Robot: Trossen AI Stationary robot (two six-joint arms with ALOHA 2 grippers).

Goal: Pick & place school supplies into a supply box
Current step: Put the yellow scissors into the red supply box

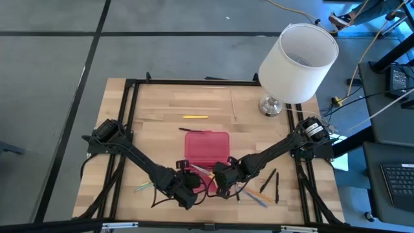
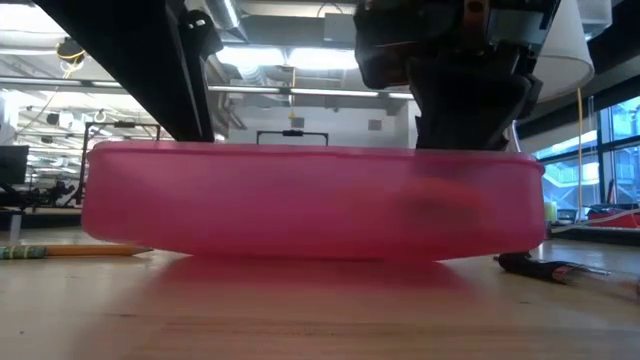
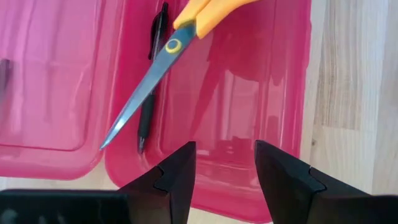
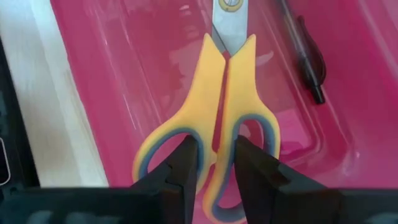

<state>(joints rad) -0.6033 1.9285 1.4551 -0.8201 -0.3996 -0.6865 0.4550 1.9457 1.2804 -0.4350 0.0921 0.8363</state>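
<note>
Between the right end effector's (image 4: 216, 171) two dark fingers sit the yellow handles of the scissors (image 4: 219, 118), clamped where the two loops meet, with the blades running straight out ahead over the open supply box (image 4: 124, 81). The left wrist view shows those blades (image 3: 146, 84) slanting down across the pink floor of the box, the tip close to it, though I can't tell whether it touches. A black pen (image 3: 151, 81) already lies inside, just beside the blades, so at least one item looks done.

Facing it from the other side, the left end effector (image 3: 224, 165) hangs at the box's near edge with its fingers spread and nothing between them.

Farther out on the desk (image 1: 155, 129), plenty is left, by my reckoning. A yellow pencil (image 1: 195, 117) lies beyond the box's far side. A few dark, orange and blue pens (image 1: 270, 181) are scattered near the right arm, and a green one lies by the left arm. Off at the far corner stands a white lamp (image 1: 294, 61), clear of the work.

So the scissors seem about to be set down, with most of the supplies still to come.
</note>
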